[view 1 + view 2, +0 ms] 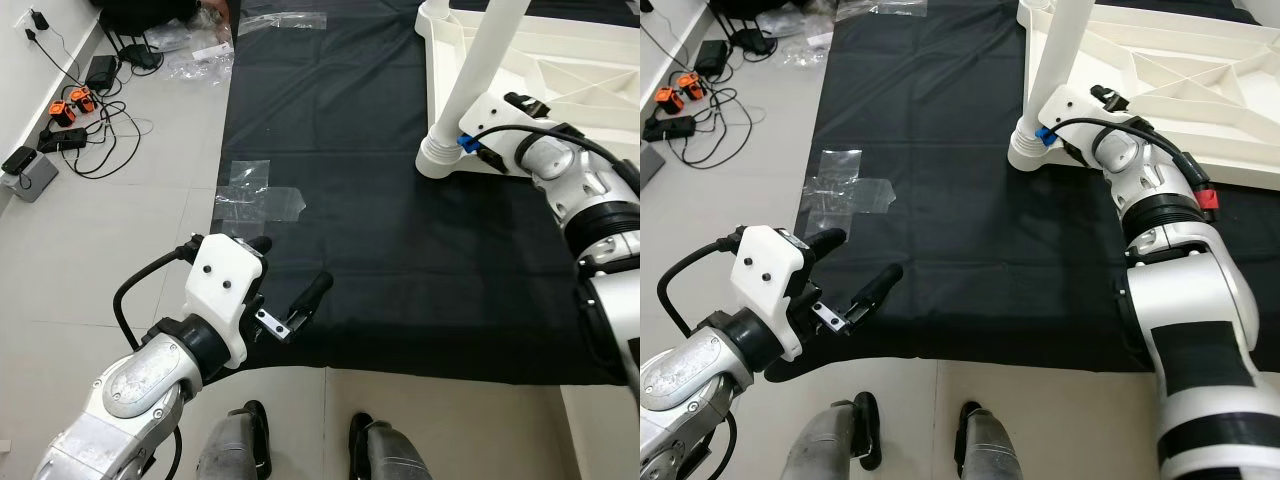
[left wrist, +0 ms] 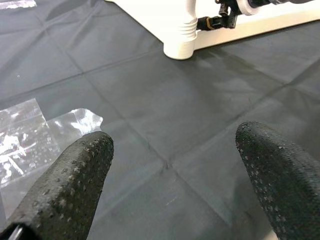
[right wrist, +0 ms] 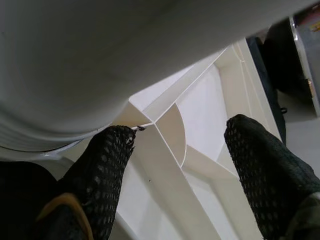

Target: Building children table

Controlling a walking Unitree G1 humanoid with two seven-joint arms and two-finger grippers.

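Underfoot, a black cloth covers the grey tiled floor, and the white children's table lies upside down on its far right part, ribbed underside facing up. 1 white table leg stands in the near left corner of the tabletop, tilted slightly, with a ridged collar at its base.

The right gripper is at that corner, just beside the base of the leg. Its 2 black fingers are spread apart with nothing between them; 1 finger sits close against the leg's collar, and the other hangs over the ribbed underside of the table. The right wrist view looks past the leg's curved white surface onto the crossing ribs inside the tabletop. A small blue part shows on the wrist beside the leg's base.

The left gripper hovers low over the near left edge of the cloth, well apart from the table. Its fingers are also spread wide and hold nothing.

A few strips of clear tape are stuck at the left edge of the cloth, just ahead of the left gripper. Some plastic wrapping lies further off near the top left. Cables and chargers are strewn on the tiles by the left wall. The robot's 2 feet stand on the tiles at the near edge of the cloth.
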